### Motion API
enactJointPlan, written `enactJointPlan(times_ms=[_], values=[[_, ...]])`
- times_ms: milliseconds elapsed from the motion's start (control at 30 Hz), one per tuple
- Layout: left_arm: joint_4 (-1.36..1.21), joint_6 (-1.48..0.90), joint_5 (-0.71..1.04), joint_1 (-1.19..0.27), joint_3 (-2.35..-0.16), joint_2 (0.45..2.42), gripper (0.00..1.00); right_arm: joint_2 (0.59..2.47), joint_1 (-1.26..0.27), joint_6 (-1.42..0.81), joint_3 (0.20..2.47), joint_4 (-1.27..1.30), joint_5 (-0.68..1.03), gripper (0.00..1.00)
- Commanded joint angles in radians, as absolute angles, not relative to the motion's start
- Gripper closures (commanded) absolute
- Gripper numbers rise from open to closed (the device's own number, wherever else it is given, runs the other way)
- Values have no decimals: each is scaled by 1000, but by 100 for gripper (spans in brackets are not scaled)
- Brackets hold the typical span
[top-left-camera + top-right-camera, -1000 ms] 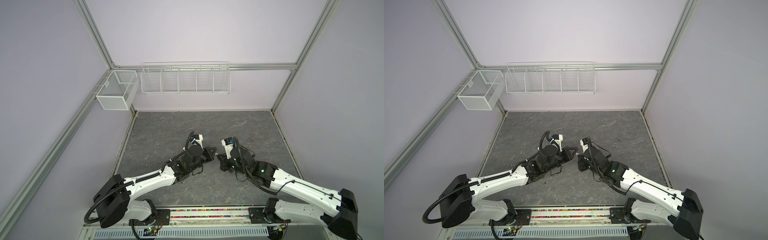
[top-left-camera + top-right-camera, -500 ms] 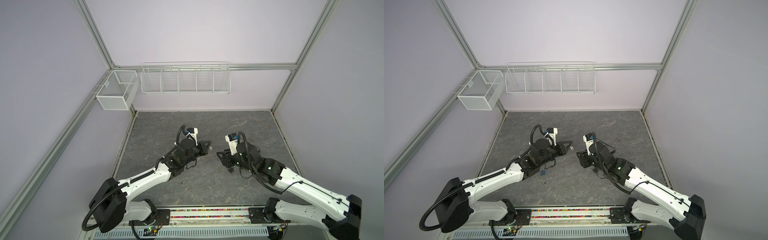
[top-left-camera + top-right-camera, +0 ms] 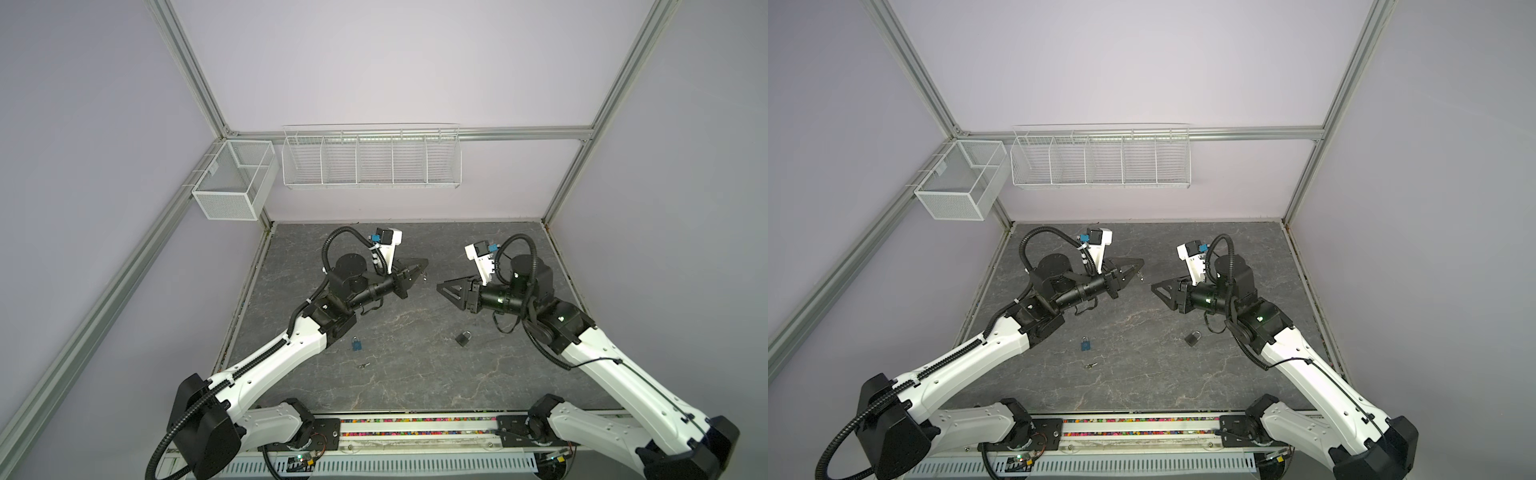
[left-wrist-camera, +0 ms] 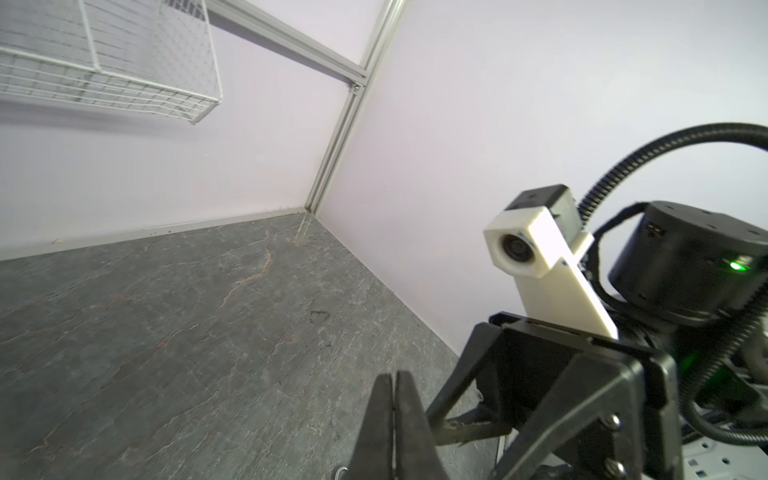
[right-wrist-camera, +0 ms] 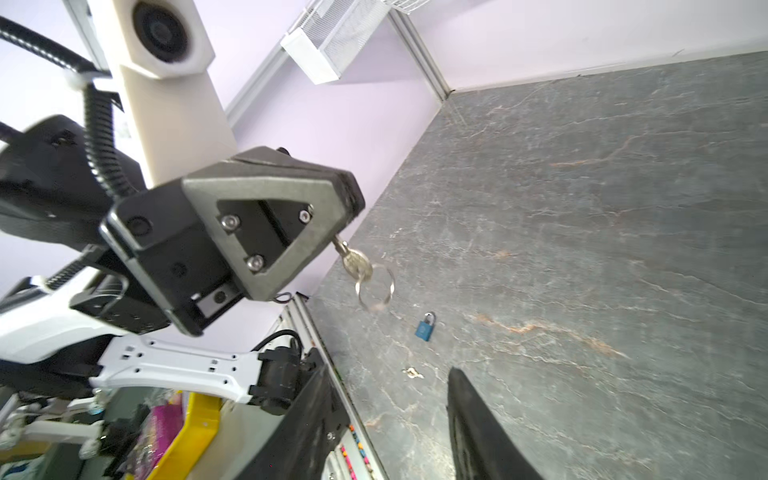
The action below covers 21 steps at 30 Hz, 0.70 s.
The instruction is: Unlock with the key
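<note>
My left gripper [image 3: 419,268] [image 3: 1136,268] [image 4: 394,378] hangs above the table, shut on a silver key [image 5: 355,262] by its blade. The key's head and ring dangle from the tips. My right gripper [image 3: 438,286] [image 3: 1153,286] [image 5: 386,372] faces it across a gap, open and holding nothing. A black padlock [image 3: 463,337] [image 3: 1192,337] lies on the table under the right arm. Whether its shackle is open is too small to tell. A blue padlock [image 3: 356,344] [image 3: 1086,344] [image 5: 425,326] lies by the left arm, with a second key [image 3: 364,365] [image 3: 1090,365] [image 5: 412,372] just in front of it.
The dark stone-patterned table [image 3: 415,386] is walled on three sides. A white wire rack [image 3: 371,158] hangs on the back wall. A white mesh basket [image 3: 232,180] hangs at the back left corner. The arm bases and a cable rail [image 3: 415,428] line the front edge.
The grippers were together at mid-table. Both arms have since drawn apart and towards the back. The right gripper has opened, and the black padlock now lies on the table.
</note>
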<state>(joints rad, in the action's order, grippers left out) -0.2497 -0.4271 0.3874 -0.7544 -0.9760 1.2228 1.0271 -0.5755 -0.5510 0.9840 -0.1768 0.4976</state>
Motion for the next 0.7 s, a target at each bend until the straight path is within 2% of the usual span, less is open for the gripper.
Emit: enactJointPlan(times_ms=[0, 300, 667], values=[[-271, -363, 476, -750, -1029, 1231, 100, 1034, -560, -560, 991, -14, 637, 54], [-269, -359, 532, -749, -1074, 1239, 100, 1085, -550, -575, 994, 92, 715, 57], [-273, -370, 580, -749, -1095, 1255, 100, 1102, -547, -557, 1008, 104, 735, 65]])
